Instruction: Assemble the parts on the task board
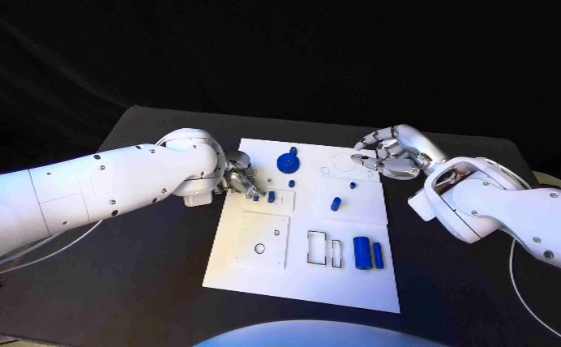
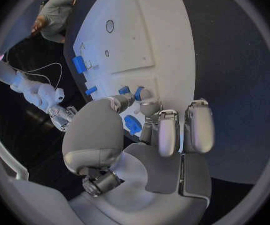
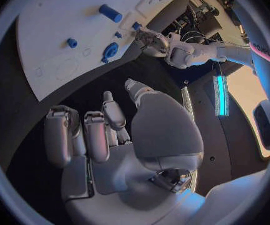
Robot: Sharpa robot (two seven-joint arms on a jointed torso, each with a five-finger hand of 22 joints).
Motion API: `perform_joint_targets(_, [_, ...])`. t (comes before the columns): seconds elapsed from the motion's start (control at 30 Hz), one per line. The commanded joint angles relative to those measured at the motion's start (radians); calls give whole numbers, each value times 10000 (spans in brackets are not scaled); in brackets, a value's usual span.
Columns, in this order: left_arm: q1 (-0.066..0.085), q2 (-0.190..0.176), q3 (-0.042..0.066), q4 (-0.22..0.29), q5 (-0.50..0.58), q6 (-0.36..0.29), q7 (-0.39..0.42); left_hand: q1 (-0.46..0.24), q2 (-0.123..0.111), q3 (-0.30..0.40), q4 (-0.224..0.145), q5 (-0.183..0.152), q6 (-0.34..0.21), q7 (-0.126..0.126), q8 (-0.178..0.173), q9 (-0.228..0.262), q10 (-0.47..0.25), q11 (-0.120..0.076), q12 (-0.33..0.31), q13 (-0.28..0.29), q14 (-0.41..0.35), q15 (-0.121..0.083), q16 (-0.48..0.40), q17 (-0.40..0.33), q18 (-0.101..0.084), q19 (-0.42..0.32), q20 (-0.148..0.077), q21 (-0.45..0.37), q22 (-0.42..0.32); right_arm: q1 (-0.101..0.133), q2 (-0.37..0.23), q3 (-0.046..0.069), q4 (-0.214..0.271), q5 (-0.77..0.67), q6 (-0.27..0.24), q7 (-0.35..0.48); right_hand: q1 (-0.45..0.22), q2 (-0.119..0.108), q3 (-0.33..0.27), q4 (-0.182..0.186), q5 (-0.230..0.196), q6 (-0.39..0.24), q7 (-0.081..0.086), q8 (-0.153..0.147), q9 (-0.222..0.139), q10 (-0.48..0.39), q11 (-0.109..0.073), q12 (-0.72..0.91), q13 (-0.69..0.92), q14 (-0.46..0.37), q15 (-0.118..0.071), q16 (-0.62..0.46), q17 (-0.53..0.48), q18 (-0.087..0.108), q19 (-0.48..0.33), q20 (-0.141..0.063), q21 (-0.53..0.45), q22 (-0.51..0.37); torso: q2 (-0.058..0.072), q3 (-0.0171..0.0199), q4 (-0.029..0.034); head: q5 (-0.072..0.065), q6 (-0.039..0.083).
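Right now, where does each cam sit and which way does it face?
Head view: on the head, looking down at the task board; both white arms show.
Left wrist view: behind the left hand, facing the board, fingers at a small blue part.
Right wrist view: behind the right hand, facing the board's edge.
Shared: both wrist views see the board and the other hand.

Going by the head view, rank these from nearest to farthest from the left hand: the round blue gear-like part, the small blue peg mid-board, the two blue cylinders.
1. Round blue gear-like part, far end of board.
2. Small blue peg, mid-board.
3. Two blue cylinders, near right corner, farthest from the left hand.
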Motion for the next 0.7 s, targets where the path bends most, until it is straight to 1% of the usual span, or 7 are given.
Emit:
perform_joint_targets(0.03, [-1, 19, 1, -14, -60, 140, -3, -146, 22, -299, 7, -20, 35, 50, -76, -21, -2, -36, 42, 6, 893, -61, 27, 2107, -158, 39, -16, 54, 20, -6, -6, 0, 16, -100, 45, 16, -94, -22, 10, 43, 49, -60, -16, 46, 14, -60, 1, -42, -8, 645, -21, -53, 939, 148, 20, -11, -69, 1516, -2, 3, 0, -1, 1])
perform_joint_targets(0.2, [-1, 17, 2, -30, -63, 145, 2, -260, 78, -692, 10, -22, 50, 52, -89, -40, 2, -33, 52, 16, 893, -57, 27, 2107, -155, 34, -15, 47, 14, -6, -11, 0, 15, -100, 51, 16, -106, -23, -3, 63, 49, -63, -16, 48, 15, -63, 1, -45, -12, 645, -21, -55, 936, 148, 20, -11, -71, 1515, -1, 1, -2, -4, -6])
perform_joint_targets(0.5, [-3, 7, 24, -31, -71, 109, 19, -292, 148, -998, 18, -16, 66, 45, -94, -52, 14, -38, 67, 34, 892, -59, 24, 2103, -159, 45, -15, 53, 34, -6, -16, 0, 8, -100, 61, 20, -145, -27, -43, 127, 46, -72, -18, 57, 17, -70, 1, -50, -21, 643, -21, -60, 930, 152, 14, -11, -87, 1507, 3, -4, -5, -14, 6])
perform_joint_targets(0.7, [-5, -24, 49, -20, 117, -144, 55, -465, 301, -1394, 30, -5, 65, 45, -119, -76, -9, -36, 43, -16, 892, -60, 25, 2104, -148, 15, -17, 26, -9, -6, -15, 0, 4, -100, 66, 21, -157, -25, -56, 149, 47, -75, -18, 61, 18, -79, 1, -59, -32, 641, -21, -65, 919, 154, 10, -12, -94, 1503, 3, -8, -6, -22, 15])
